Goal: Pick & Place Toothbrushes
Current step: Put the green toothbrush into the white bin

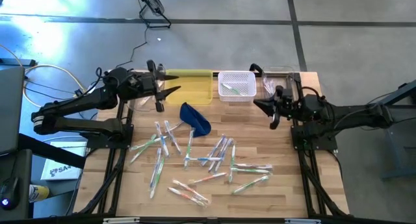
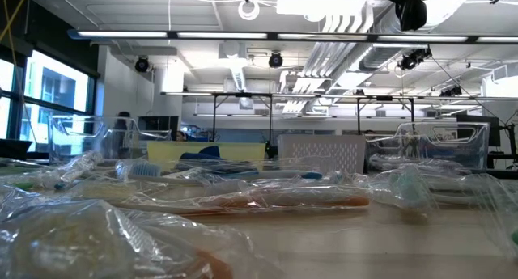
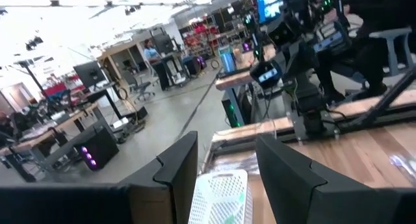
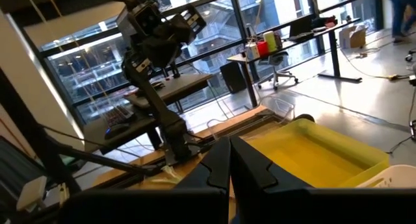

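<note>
Left gripper (image 1: 170,83) fingers apart beside yellow bin (image 1: 192,87); right gripper (image 1: 260,104) pinched together, empty.

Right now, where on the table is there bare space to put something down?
Bare wood shows along the table's right side, right of the toothbrushes and below the right pincer, and in the near right corner. The middle is crowded with toothbrushes and the blue pouch; the far edge holds the yellow tray and white basket.

Only the letters "SAMS" can be read, on a white sheet (image 1: 57,169) beside the table.
</note>
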{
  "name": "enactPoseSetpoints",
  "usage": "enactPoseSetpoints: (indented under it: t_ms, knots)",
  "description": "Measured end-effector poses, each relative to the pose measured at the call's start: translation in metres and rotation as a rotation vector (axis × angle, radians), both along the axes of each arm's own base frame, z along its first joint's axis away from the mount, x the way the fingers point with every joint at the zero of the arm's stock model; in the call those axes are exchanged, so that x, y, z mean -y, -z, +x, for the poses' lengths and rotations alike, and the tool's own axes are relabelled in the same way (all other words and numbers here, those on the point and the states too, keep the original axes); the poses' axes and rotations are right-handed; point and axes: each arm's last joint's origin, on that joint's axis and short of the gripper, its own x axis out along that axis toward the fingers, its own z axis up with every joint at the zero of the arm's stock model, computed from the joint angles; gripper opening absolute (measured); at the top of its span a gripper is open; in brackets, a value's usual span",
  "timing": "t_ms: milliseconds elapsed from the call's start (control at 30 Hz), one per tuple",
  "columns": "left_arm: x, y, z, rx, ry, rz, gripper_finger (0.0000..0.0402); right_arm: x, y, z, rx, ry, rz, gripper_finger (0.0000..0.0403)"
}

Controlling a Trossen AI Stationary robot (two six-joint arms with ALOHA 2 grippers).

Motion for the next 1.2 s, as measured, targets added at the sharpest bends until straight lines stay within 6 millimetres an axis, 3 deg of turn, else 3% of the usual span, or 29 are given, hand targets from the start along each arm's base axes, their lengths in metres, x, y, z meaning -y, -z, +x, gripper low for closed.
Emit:
enactPoseSetpoints:
  t_ms: [267, 567, 900, 1200]
  knots:
    - [0.000, 0.003, 0.000, -0.032, 0.003, -0.017, 0.0152, -0.006, 0.000, 0.000, 0.000, -0.044, -0.001, 0.0002]
    - [0.000, 0.004, 0.000, -0.041, 0.003, -0.023, 0.0152, -0.011, 0.000, 0.001, 0.003, -0.212, 0.009, 0.0002]
    - [0.000, 0.004, 0.000, -0.040, 0.003, -0.024, 0.0152, -0.008, 0.011, 0.002, -0.071, -0.085, 0.182, 0.0002]
    - [0.000, 0.005, 0.000, -0.047, 0.003, -0.023, 0.0152, -0.016, 0.020, 0.006, -0.145, -0.130, 0.225, 0.0002]
